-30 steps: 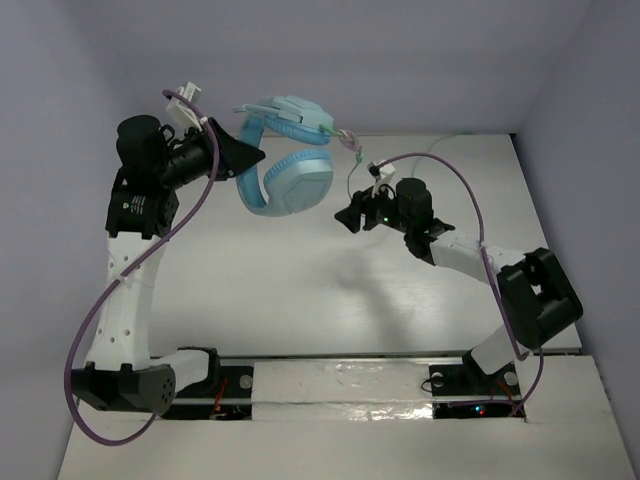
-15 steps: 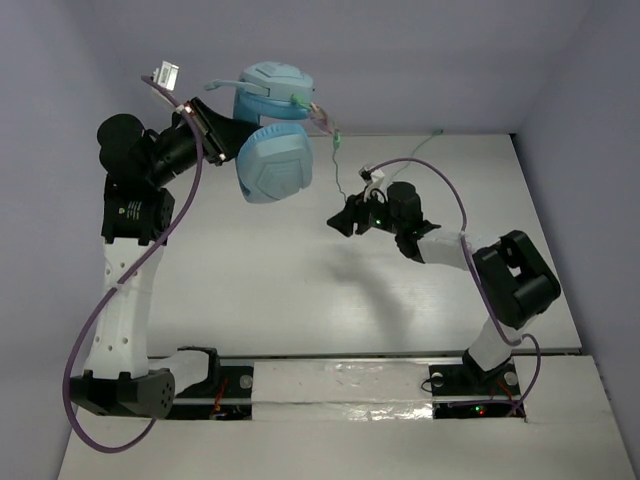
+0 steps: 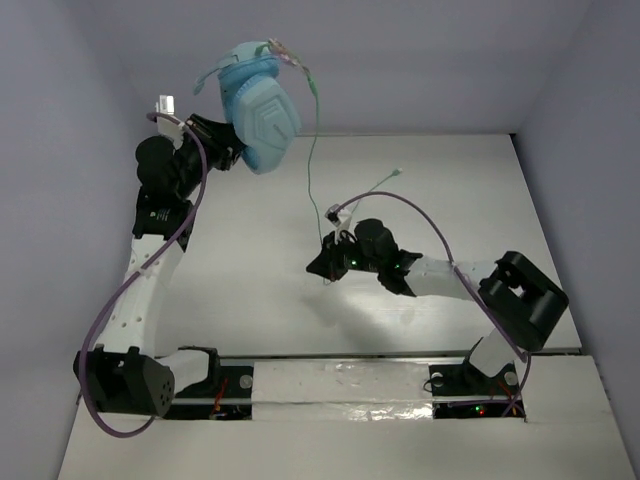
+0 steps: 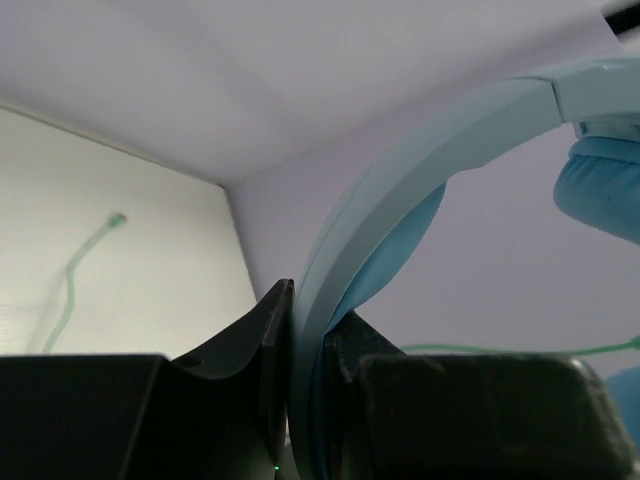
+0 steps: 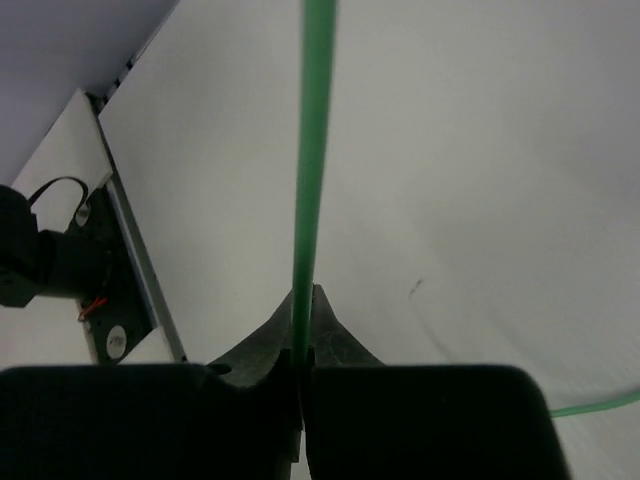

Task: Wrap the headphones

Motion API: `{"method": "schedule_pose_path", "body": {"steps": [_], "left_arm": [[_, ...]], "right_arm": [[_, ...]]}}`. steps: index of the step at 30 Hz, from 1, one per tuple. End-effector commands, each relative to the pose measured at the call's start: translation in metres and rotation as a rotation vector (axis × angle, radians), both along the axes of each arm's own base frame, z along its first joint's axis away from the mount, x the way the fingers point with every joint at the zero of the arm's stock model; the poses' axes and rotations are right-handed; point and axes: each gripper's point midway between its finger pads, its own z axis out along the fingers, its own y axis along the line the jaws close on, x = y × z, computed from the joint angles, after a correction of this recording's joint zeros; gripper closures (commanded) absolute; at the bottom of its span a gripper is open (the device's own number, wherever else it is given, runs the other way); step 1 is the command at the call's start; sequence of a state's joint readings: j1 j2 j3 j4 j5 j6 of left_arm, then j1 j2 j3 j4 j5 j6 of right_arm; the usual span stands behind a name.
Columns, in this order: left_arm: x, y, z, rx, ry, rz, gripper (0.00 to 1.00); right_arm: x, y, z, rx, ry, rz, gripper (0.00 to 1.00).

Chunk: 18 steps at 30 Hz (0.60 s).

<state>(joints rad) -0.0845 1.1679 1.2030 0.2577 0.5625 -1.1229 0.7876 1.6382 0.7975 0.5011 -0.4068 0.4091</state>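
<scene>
Overhead: headphones [image 3: 258, 105], light blue, held aloft over the far left of the counter [image 3: 250, 280] by the left tool [image 3: 230, 150]; thin green cable [image 3: 312, 140] hanging from them down to the right tool [image 3: 322, 264], low above mid-counter, its free end lying on the counter beyond. Left wrist: headband [image 4: 400, 170] pinched edge-on between both fingers [image 4: 245, 345], jaws narrow and clamped on it, one padded earcup [image 4: 605, 190] at the right edge, cable end on the counter at left. Right wrist: tool closed tight on the taut cable, which runs straight up out of the grip, counter behind
</scene>
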Motion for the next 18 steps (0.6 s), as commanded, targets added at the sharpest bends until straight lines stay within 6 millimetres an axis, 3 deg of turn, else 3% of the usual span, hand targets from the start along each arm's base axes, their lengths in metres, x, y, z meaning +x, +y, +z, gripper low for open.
{"method": "schedule_pose_path", "body": {"steps": [1,5,6,8,9,10,12,18], "left_arm": [[0.02,0.032,0.022,-0.084,-0.057,0.256,1.0],[0.04,0.064,-0.013,0.055,0.009,0.546,1.0],[0.041,0.063,-0.029,0.08,0.027,0.58,1.0],[0.043,0.063,-0.041,0.125,0.04,0.627,1.0],[0.046,0.061,-0.053,0.191,0.052,0.663,1.0],[0.047,0.059,-0.061,0.228,0.064,0.672,1.0],[0.053,0.053,-0.077,0.315,0.079,0.689,1.0],[0.064,0.048,-0.124,0.631,0.129,0.708,1.0]], "right_arm": [[-0.014,-0.002,0.011,-0.055,0.026,-0.074,1.0],[-0.034,-0.004,0.017,-0.167,0.026,-0.139,1.0],[-0.05,-0.005,0.008,-0.23,0.047,-0.121,1.0],[-0.06,-0.001,0.011,-0.28,0.035,-0.116,1.0],[-0.07,-0.007,-0.001,-0.353,0.06,-0.1,1.0],[-0.079,-0.001,0.006,-0.37,0.043,-0.087,1.0],[-0.092,-0.011,0.004,-0.463,0.024,-0.083,1.0],[-0.114,-0.034,0.065,-0.462,-0.059,-0.086,1.0]]}}
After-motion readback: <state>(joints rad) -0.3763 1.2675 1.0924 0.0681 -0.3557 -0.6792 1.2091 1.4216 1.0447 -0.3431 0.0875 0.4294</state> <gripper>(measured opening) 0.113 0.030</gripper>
